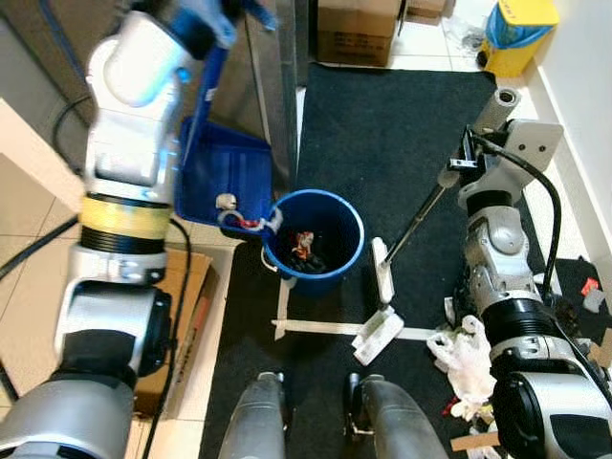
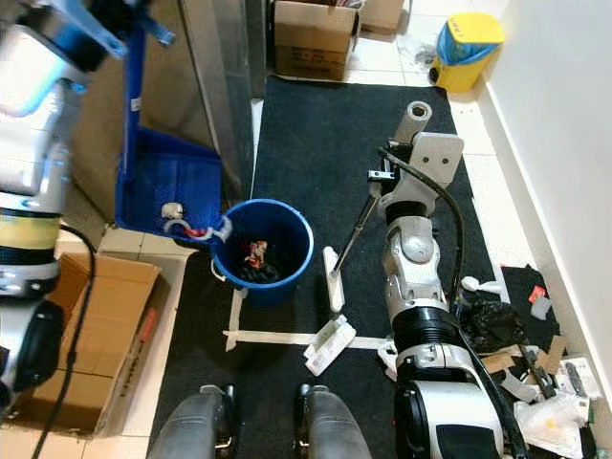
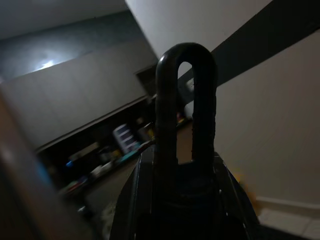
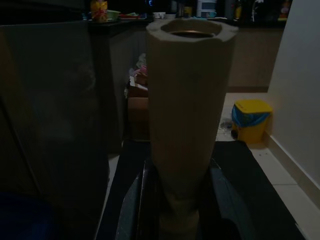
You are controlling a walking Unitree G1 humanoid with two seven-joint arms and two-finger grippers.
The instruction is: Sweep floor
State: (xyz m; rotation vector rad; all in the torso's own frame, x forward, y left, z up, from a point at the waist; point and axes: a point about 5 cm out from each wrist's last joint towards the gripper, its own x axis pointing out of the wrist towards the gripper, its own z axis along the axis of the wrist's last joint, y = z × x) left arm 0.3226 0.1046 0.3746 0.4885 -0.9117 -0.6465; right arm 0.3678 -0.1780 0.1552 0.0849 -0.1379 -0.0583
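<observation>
i'm at the emptying step: my left claw (image 3: 185, 100), closed on the handle, tips the blue dustpan (image 1: 222, 177) over the blue bucket (image 1: 316, 239). my right claw (image 4: 185, 220) grips the broom (image 1: 384, 277), standing right of the bucket. next: shake out the clinging scraps. no readable writing.

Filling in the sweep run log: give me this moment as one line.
left end effector: tipping dustpan | bucket: receiving debris | right end effector: holding broom | mat
</observation>
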